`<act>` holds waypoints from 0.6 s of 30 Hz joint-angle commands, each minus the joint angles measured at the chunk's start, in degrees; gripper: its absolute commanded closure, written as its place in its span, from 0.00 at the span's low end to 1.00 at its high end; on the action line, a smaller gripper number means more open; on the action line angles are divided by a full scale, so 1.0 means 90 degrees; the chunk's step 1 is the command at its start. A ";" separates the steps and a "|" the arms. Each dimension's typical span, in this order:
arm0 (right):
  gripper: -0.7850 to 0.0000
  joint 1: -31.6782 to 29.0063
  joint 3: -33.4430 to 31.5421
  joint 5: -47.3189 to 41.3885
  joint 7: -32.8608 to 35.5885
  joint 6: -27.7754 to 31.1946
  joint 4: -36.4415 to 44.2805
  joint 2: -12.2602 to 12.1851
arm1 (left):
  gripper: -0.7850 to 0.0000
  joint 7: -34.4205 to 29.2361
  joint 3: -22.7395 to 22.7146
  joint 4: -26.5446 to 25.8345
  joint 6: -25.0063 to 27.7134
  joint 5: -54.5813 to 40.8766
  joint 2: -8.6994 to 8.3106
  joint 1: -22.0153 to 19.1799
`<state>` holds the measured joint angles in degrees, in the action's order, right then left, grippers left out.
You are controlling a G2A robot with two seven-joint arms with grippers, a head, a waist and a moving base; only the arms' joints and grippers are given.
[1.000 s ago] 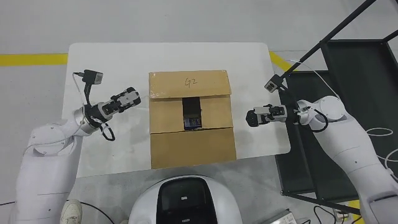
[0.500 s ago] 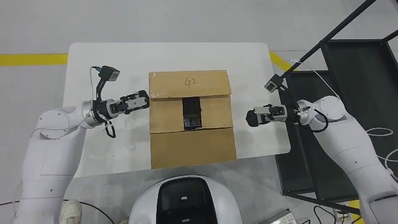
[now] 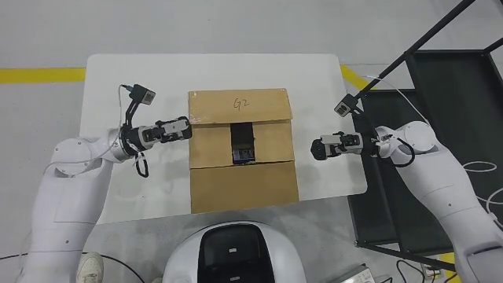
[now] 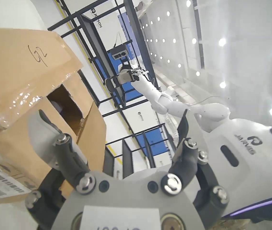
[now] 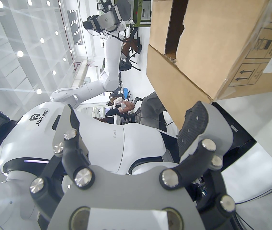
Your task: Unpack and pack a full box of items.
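A brown cardboard box [image 3: 242, 145] stands mid-table, marked by hand on its far flap. Its top flaps lie almost flat, and a narrow gap between them shows a dark item [image 3: 242, 145] inside. My left gripper [image 3: 183, 128] is open at the box's left wall, at most a small gap away, nothing held. In the left wrist view the box [image 4: 23, 68] sits just past the left gripper [image 4: 113, 125], the gap in its top showing. My right gripper [image 3: 317, 148] is open a short way off the box's right side. In the right wrist view the right gripper [image 5: 131, 120] faces the box [image 5: 210, 37].
The white table [image 3: 141, 79] has bare room left of, beyond and right of the box. A black metal rack [image 3: 448, 126] stands off the table's right edge. A shipping label [image 4: 4, 180] is stuck on the box's left wall.
My left gripper has moved right, from the open table up to the box's left wall. The right arm and the box have stayed put.
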<state>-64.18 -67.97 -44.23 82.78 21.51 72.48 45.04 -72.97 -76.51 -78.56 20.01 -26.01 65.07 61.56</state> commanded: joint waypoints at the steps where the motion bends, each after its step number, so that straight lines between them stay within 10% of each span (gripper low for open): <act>1: 0.00 0.0000 0.0000 0.0000 0.0000 0.0000 0.0000 0.0000 | 0.00 -0.0202 0.0155 0.0237 -0.0460 -0.0047 0.0010 -0.0199; 18: 0.00 0.0000 0.0000 0.0000 0.0000 0.0000 0.0000 0.0000 | 0.00 -0.0027 0.1119 0.1980 -0.0865 -0.0079 0.0231 -0.1324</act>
<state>-64.17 -67.97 -44.23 82.78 21.51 72.48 45.04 -72.21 -66.48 -60.66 11.84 -25.89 67.13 49.70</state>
